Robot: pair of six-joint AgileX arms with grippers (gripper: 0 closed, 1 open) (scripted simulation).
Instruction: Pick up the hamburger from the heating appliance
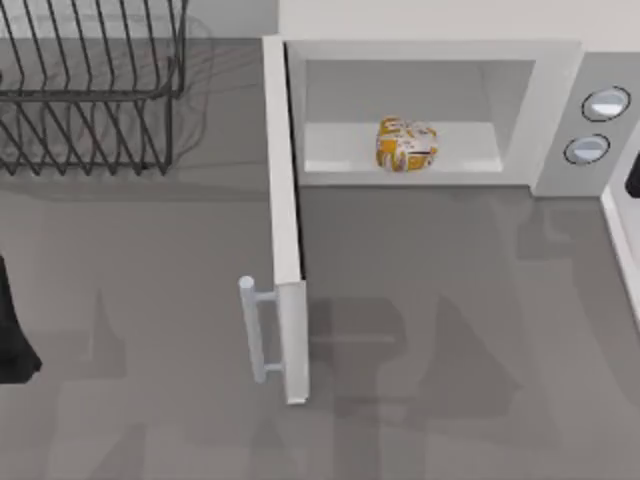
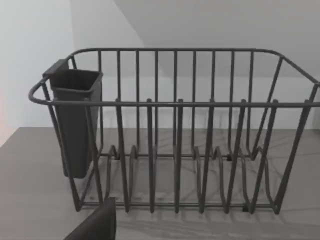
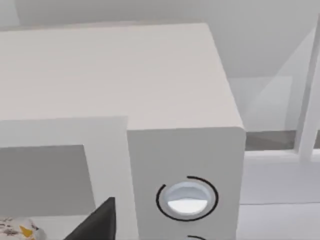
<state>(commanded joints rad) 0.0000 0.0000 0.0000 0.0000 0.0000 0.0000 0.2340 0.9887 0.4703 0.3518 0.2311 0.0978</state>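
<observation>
The right tool (image 3: 97,224) shows as a dark tip low in the right wrist view, and I cannot tell if it is apart or together. It holds nothing that I can see. Right in front of it is the white front of the heating appliance (image 3: 180,155), with a round grey-rimmed knob (image 3: 187,198) close ahead of the tool. A little to the side of the tool is the pale hollow inside of the box, and the hamburger (image 3: 17,230) peeks out there, near the tool but not touching it. From above, the hamburger (image 1: 406,145) sits on the floor of the hollow, about in the middle, small and orange-yellow with white patches. The door (image 1: 285,230) is swung wide and sticks out over the grey worktop (image 1: 450,330), with its bar handle (image 1: 255,330) on the outer side. The left tool (image 2: 95,226) is a dark tip low in the left wrist view, well apart from the hamburger, and I cannot tell if it is apart or together. Ahead of it stands a dark wire rack (image 2: 175,135) on the worktop, with a dark cup (image 2: 75,120) hung on one end. The left arm (image 1: 12,330) waits at the worktop's left edge.
</observation>
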